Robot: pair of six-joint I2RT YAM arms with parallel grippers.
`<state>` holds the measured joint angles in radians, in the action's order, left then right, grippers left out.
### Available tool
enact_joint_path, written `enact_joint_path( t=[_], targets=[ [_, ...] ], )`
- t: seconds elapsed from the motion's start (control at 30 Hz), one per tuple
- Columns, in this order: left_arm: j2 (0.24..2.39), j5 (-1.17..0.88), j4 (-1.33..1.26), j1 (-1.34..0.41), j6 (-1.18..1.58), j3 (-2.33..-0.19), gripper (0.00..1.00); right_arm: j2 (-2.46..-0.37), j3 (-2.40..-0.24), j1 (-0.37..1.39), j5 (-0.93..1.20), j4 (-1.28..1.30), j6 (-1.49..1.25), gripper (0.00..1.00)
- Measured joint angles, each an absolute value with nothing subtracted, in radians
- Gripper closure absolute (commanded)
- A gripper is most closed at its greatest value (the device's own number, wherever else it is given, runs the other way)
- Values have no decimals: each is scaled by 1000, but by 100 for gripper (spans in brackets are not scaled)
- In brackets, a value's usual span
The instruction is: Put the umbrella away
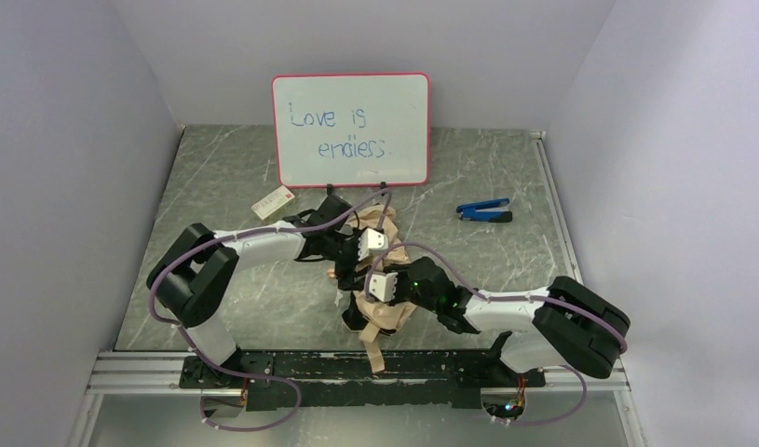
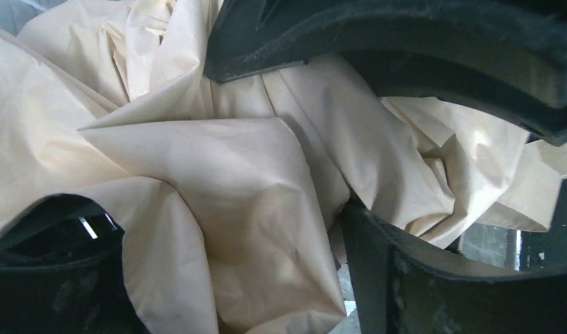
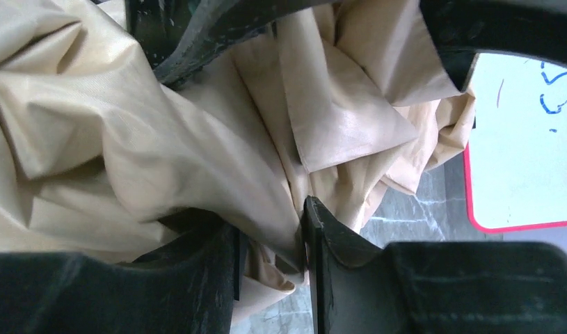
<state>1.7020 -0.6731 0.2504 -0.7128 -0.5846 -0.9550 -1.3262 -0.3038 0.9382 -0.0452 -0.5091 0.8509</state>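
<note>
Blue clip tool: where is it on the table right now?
Top external view: the blue clip tool lies far right on the table, just right of the whiteboard, apart from the umbrella bundle at near centre.

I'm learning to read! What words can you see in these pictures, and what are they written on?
"Love is endless." is handwritten in blue marker on the whiteboard with the red frame.
The small white and red box is too small to read any print on it.
The right wrist view shows only bits of blue strokes on the whiteboard, which cannot be read.
</note>
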Motion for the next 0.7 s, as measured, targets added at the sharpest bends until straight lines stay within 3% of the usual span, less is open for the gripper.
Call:
enact_joint_path(
  t=[0.1,0.33,0.47,0.7],
  targets=[
    [1702,-632,245,-726,-602,-945,39,-1320,-302,938,-41,-511,841,60],
    [1702,-558,236,-742,-623,-941,74,-1250,-300,939,-30,-501,808,40],
    [1702,-536,225,-748,-622,-941,88,-1163,-308,941,-10,-442,788,37],
    [1684,-481,184,-755,-632,-923,94,-968,-409,942,84,-163,711,36]
  ],
)
